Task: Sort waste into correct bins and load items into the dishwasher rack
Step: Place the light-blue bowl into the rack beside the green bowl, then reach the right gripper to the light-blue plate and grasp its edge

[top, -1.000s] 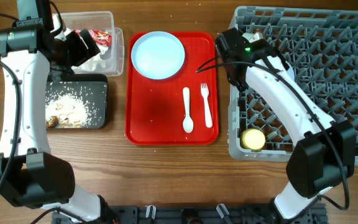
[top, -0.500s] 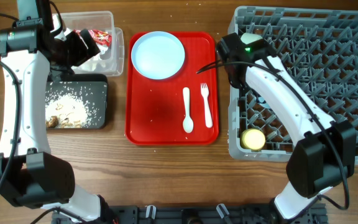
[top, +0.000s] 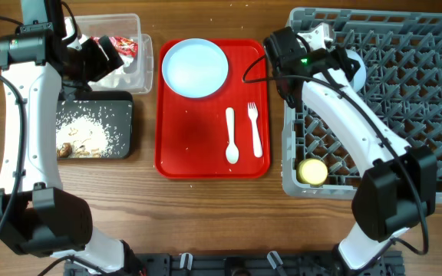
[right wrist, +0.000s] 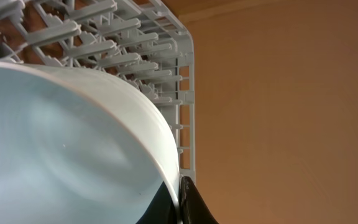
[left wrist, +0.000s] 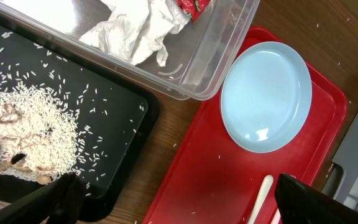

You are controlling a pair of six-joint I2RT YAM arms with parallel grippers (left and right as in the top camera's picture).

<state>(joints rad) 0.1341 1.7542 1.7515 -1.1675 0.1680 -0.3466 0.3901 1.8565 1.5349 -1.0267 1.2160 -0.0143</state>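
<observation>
My right gripper (top: 330, 52) (right wrist: 180, 200) is shut on the rim of a pale blue bowl (right wrist: 61, 162) (top: 353, 70) and holds it tilted over the far-left part of the grey dishwasher rack (top: 405, 100) (right wrist: 123, 56). A yellow cup (top: 311, 171) sits in the rack's front left corner. My left gripper (top: 98, 55) (left wrist: 185, 205) is open and empty, hovering by the clear tub (top: 143, 73) (left wrist: 229, 43). The tub holds a crumpled napkin (left wrist: 135, 31) and a red wrapper (top: 123, 46). The black tray (top: 125, 126) (left wrist: 123, 118) holds rice and brown scraps (left wrist: 23, 137). A second bowl is out of view.
A flat red tray (top: 206, 146) (left wrist: 210, 168) in the middle carries the pale blue plate (top: 195, 67) (left wrist: 266, 96), a white spoon (top: 232, 136) and a white fork (top: 255, 130). Bare wooden table lies in front of the trays.
My right gripper has moved a little away from me with the bowl, bringing it further over the rack. The left arm has not moved.
</observation>
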